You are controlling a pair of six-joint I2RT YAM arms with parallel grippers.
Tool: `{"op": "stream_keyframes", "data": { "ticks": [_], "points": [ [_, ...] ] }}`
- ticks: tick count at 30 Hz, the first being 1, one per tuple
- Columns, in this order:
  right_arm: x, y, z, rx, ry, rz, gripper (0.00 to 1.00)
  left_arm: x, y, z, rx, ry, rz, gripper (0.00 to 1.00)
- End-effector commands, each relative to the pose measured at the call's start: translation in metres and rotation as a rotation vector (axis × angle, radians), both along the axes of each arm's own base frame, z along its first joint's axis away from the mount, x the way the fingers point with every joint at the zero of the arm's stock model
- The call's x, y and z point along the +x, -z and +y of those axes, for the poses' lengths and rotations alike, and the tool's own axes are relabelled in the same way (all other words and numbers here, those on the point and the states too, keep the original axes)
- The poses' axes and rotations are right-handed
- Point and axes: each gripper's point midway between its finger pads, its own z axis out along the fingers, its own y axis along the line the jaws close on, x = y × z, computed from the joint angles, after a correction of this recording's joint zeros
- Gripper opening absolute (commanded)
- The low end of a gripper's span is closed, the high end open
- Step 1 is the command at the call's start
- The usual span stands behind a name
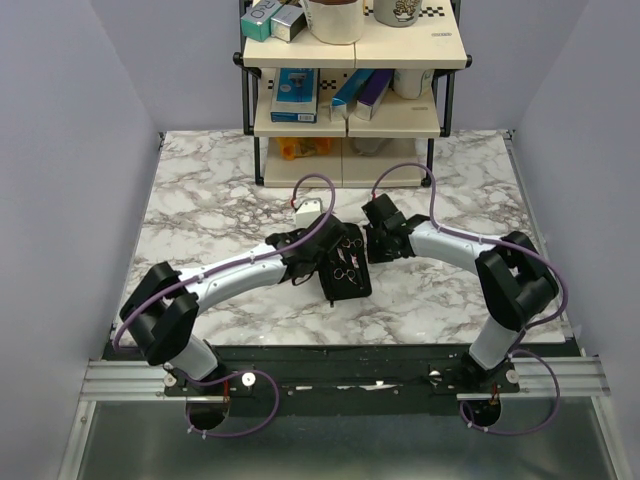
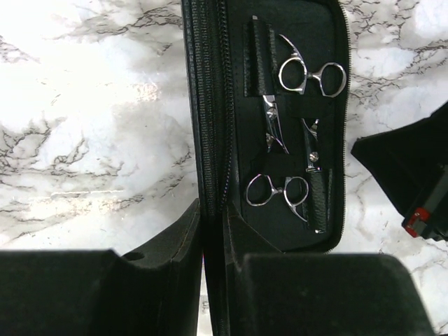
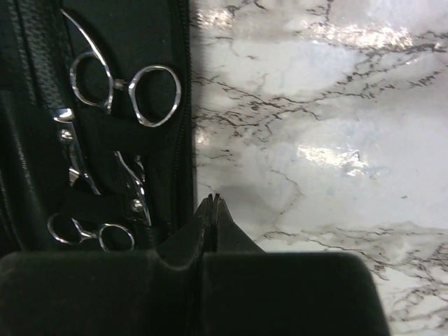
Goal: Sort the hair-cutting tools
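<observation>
A black pouch lies open on the marble table between both arms. Two silver scissors are tucked under straps inside it. In the left wrist view one pair has its loops at the far end, the other pair has its loops nearer me. My left gripper is shut on the pouch's zippered left edge, which runs between the fingers. My right gripper is shut with nothing in it, its tips just right of the pouch's edge, beside the scissors.
A shelf unit stands at the table's back edge with blue and purple boxes and cups on it. Grey walls close in both sides. The right arm's black housing shows at the right of the left wrist view.
</observation>
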Motion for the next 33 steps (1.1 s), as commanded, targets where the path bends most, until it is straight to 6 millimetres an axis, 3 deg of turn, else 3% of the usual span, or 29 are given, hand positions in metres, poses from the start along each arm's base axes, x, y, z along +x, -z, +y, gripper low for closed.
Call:
{"op": "stream_keyframes", "data": {
  "ticks": [1, 6, 14, 23, 33],
  "points": [
    [-0.004, 0.01, 0.017, 0.069, -0.036, 0.031, 0.01, 0.006, -0.006, -0.013, 0.011, 0.03, -0.025, 0.24],
    [-0.015, 0.02, 0.03, 0.141, -0.076, 0.081, 0.01, 0.009, -0.007, -0.029, -0.004, 0.061, -0.025, 0.26],
    [-0.024, 0.033, 0.029, 0.148, -0.095, 0.11, 0.01, 0.011, -0.004, -0.051, -0.012, 0.094, -0.025, 0.31],
    [-0.027, 0.036, 0.029, 0.152, -0.109, 0.117, 0.01, 0.01, -0.015, -0.061, -0.061, 0.105, -0.077, 0.45],
    [-0.032, 0.039, 0.027, 0.15, -0.113, 0.122, 0.01, 0.004, -0.018, -0.072, -0.157, 0.14, -0.104, 0.49]
  ]
}}
